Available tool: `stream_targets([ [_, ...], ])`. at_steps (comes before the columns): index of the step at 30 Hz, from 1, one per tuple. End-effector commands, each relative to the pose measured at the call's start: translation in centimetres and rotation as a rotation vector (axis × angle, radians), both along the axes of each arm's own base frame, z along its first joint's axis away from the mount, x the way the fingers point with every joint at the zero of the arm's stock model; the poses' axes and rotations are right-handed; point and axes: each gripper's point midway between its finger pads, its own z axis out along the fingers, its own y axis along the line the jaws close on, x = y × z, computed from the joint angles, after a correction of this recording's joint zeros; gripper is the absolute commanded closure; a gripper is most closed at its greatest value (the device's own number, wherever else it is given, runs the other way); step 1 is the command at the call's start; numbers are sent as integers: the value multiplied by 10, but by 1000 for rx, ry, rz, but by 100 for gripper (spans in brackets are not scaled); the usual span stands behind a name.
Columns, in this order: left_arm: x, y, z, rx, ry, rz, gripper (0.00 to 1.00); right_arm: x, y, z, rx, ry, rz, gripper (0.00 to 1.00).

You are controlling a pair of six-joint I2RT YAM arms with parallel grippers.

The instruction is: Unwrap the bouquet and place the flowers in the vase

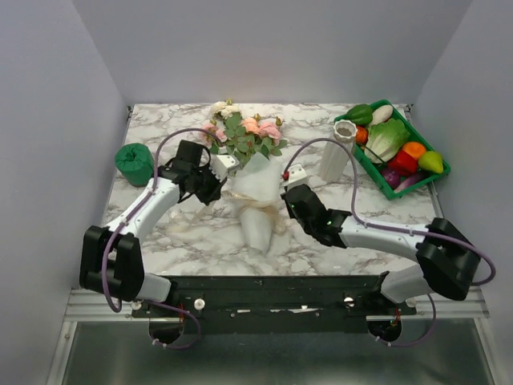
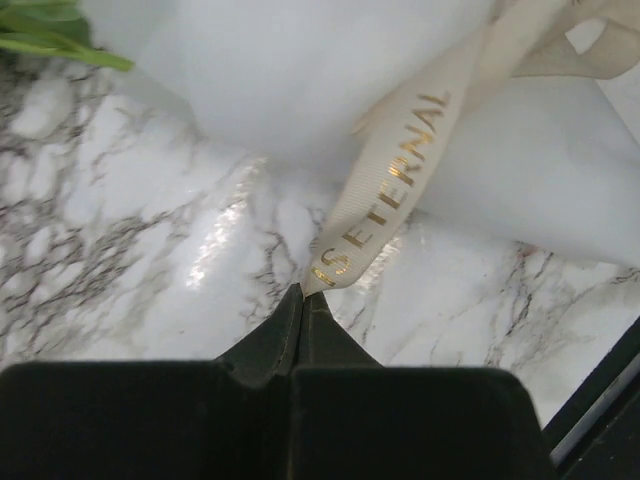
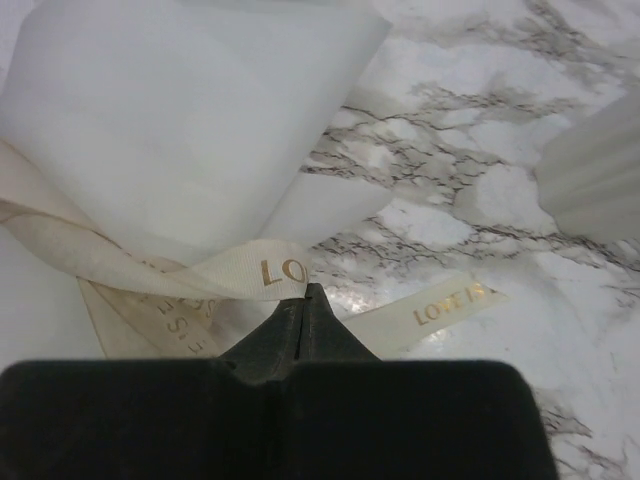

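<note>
The bouquet lies in the middle of the marble table, its flowers point(image 1: 240, 132) pointing away and its white paper cone point(image 1: 252, 200) toward the arms. A cream ribbon point(image 1: 260, 207) with gold lettering is tied round the cone. My left gripper point(image 1: 215, 188) is at the cone's left side, shut on one ribbon tail point(image 2: 390, 190) partway along. On the cone's right side, my right gripper point(image 1: 288, 204) is shut, with its tips point(image 3: 305, 292) pinching a ribbon loop point(image 3: 240, 270). Another tail point(image 3: 440, 305) lies flat beside it. The white ribbed vase point(image 1: 338, 151) stands upright at the right rear.
A green tray point(image 1: 401, 188) of plastic vegetables sits at the far right, just behind the vase. A green roll point(image 1: 134, 164) rests at the left edge. The vase's side point(image 3: 595, 175) shows at the right of the right wrist view.
</note>
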Motion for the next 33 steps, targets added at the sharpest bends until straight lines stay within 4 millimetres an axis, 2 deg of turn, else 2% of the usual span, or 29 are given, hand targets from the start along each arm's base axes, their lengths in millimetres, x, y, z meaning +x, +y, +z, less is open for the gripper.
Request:
stream_targets([
  [1, 25, 43, 46, -36, -76, 200, 100, -6, -45, 31, 34, -75, -192, 99],
  [4, 24, 72, 60, -43, -100, 274, 100, -8, -70, 39, 22, -109, -288, 99],
  [5, 25, 90, 65, -40, -115, 322, 100, -9, -85, 42, 3, -116, -336, 99],
  [6, 19, 95, 64, -25, -112, 312, 100, -9, -93, 43, 2, -118, -368, 99],
  [7, 19, 110, 64, -18, -115, 353, 100, -12, -104, 40, 2, -99, -415, 99],
  [8, 16, 126, 66, -17, -124, 388, 100, -10, -121, 46, 23, -107, -482, 99],
  [10, 7, 141, 66, -4, -119, 407, 100, -13, -143, 45, 56, -81, -568, 99],
  [11, 4, 147, 69, -5, -128, 417, 100, -11, -160, 47, 75, -78, -628, 99],
  [12, -1, 162, 68, 4, -122, 462, 100, -11, -171, 55, 108, -92, -660, 99],
  [14, -4, 177, 71, 29, -137, 496, 100, -13, -198, 59, 117, -102, -746, 99],
  [15, -6, 192, 71, 54, -137, 549, 100, -15, -207, 66, 133, -121, -773, 99],
  [17, -9, 208, 74, 80, -147, 600, 100, -17, -224, 73, 108, -139, -828, 99],
  [18, -10, 218, 74, 108, -154, 632, 100, -17, -227, 74, 97, -138, -835, 96],
  [19, -12, 227, 74, 126, -158, 662, 99, -19, -230, 73, 73, -126, -841, 82],
  [20, -13, 231, 76, 140, -168, 673, 89, -20, -232, 73, 64, -120, -851, 42],
  [21, -12, 235, 76, 152, -182, 688, 76, -19, -233, 79, 71, -120, -864, 26],
  [22, -13, 238, 79, 165, -187, 706, 37, -24, -236, 73, 59, -93, -887, 14],
  [23, -14, 236, 83, 160, -197, 705, 20, -26, -237, 74, 58, -87, -902, 1],
  [24, -15, 233, 91, 140, -199, 704, 8, -25, -236, 81, 73, -89, -909, 0],
  [25, -15, 222, 98, 90, -203, 672, 1, -28, -237, 80, 70, -73, -914, 0],
  [28, -17, 188, 123, -23, -182, 569, 1, -26, -231, 90, 108, -68, -885, 0],
  [29, -14, 164, 128, -81, -164, 490, 1, -26, -228, 94, 134, -66, -867, 0],
  [30, -11, 151, 139, -101, -173, 446, 1, -26, -226, 98, 145, -67, -858, 0],
  [32, -8, 124, 145, -148, -152, 391, 1, -25, -220, 106, 172, -59, -823, 0],
  [33, -9, 95, 146, -164, -148, 302, 1, -27, -218, 111, 194, -60, -814, 0],
])
